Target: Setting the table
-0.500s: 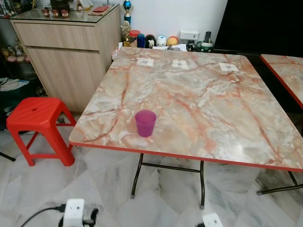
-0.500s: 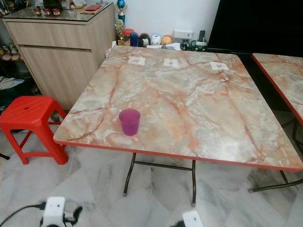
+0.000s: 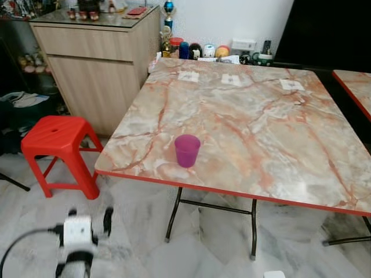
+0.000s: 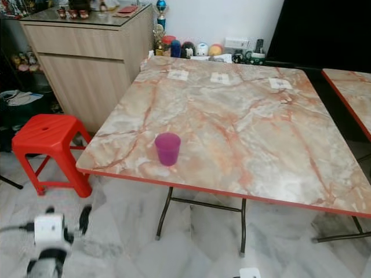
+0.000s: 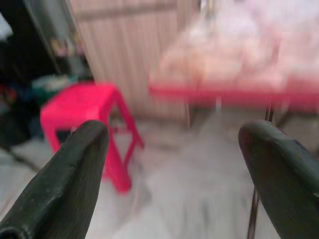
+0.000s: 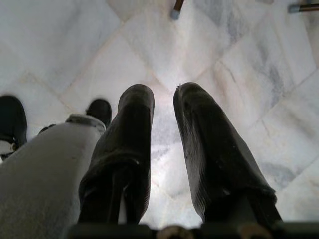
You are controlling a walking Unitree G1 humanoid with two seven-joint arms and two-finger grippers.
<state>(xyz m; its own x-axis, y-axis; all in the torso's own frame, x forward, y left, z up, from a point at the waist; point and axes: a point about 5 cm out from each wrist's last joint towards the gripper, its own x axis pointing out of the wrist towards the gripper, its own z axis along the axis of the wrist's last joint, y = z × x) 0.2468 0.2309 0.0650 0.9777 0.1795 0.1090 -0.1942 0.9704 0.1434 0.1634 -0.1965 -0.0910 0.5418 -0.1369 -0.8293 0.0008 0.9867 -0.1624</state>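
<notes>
1. Purple cup (image 3: 187,150) stands upright on the marble-patterned bench (image 3: 261,121), near its front edge at about 7 o'clock of the top, well apart from everything else on it.
2. Three small white squares (image 3: 231,79) lie in a row along the far edge of the bench, at roughly 12 o'clock.
3. A red plastic stool (image 3: 58,143) stands on the white marble floor (image 3: 139,231) at 9 o'clock of the bench, just in front of a wooden cabinet (image 3: 98,63).
4. Small ornaments and jars (image 3: 203,51) line the wall behind the far edge; what each one is cannot be told.
5. Left tool (image 5: 174,164): the wrist view shows both black fingers (image 5: 65,179) spread wide apart with nothing between them, pointing toward the stool and the red bench edge, blurred. The head views add what that view lacks: the arm's white wrist block (image 3: 77,231) low at 7 o'clock, over the floor, well short of the bench.
6. Right tool (image 6: 163,144): the wrist view shows its fingers close together with a narrow gap, holding nothing, pointing down at the floor beside a grey part of the robot's body (image 6: 45,174). A bench leg foot (image 6: 175,10) shows at that picture's far edge.
7. A second bench (image 3: 355,87) of the same pattern stands at 3 o'clock.
</notes>
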